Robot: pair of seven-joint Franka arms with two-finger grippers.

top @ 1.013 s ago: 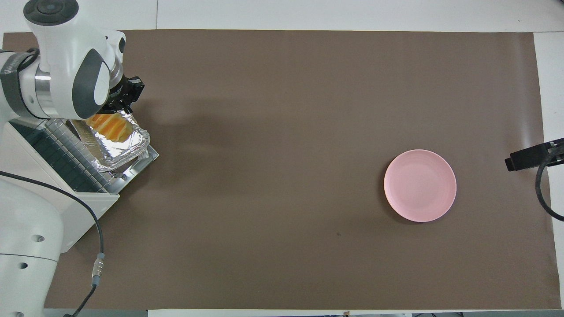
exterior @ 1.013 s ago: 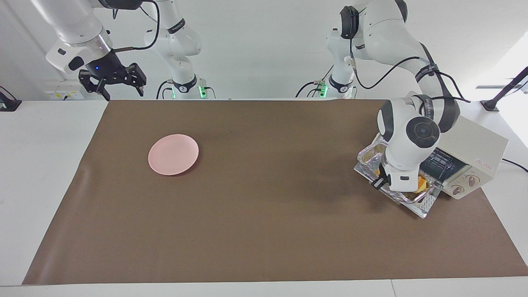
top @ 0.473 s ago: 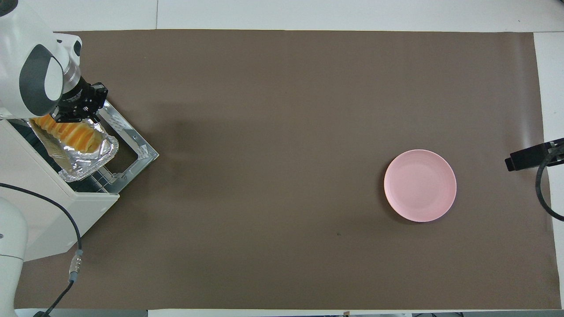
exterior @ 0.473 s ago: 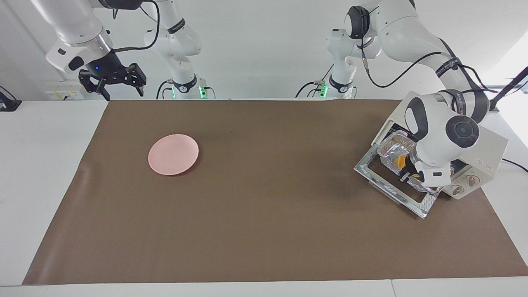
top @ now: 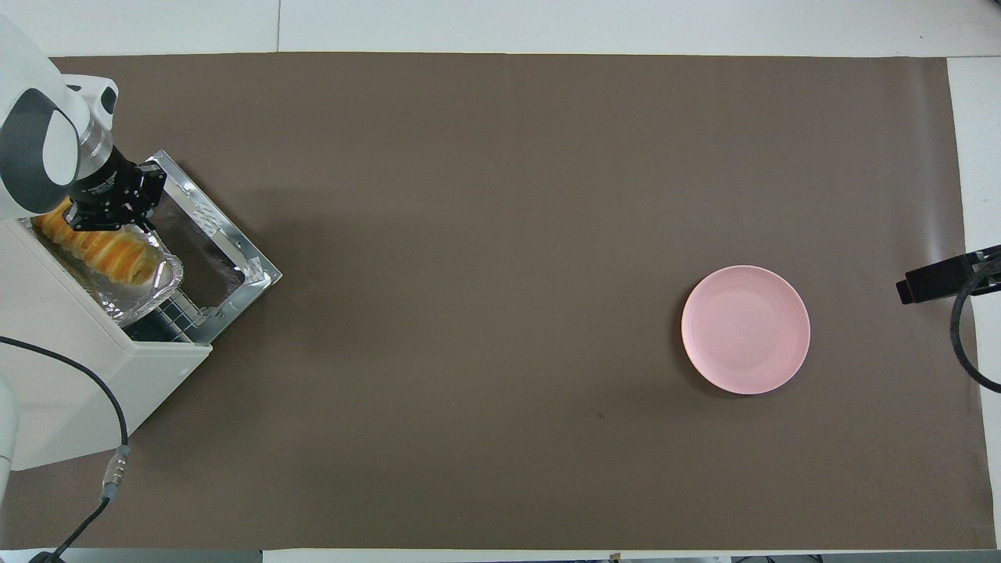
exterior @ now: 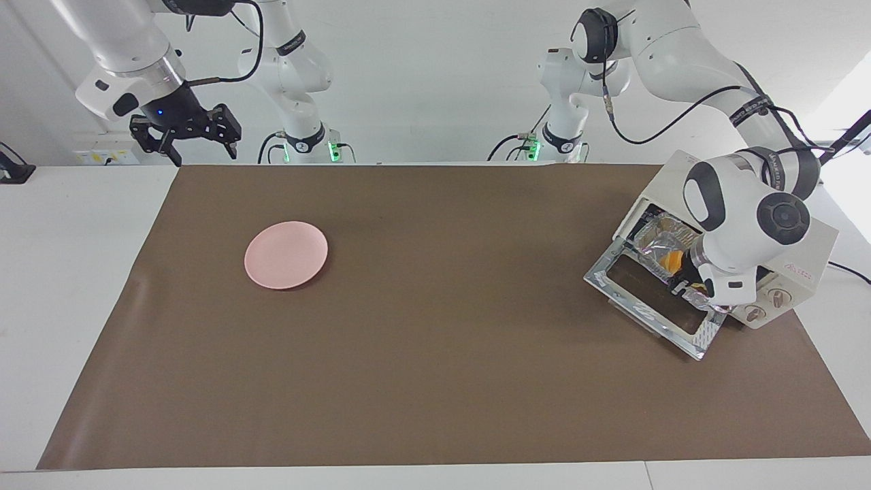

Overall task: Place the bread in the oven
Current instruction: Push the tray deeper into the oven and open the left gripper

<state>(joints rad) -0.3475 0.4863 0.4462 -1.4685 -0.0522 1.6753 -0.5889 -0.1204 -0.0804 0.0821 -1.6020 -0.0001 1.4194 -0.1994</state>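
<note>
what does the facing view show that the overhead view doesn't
Only the facing view shows the oven's two knobs, the arms' bases, and the right gripper whole, waiting up at the right arm's end of the table. Only the overhead view shows the bread along its ridged length in the foil tray, which sits partly inside the oven with the rack below it. Both show the door dropped open, the left gripper at the tray's edge, and the pink plate on the brown mat.
</note>
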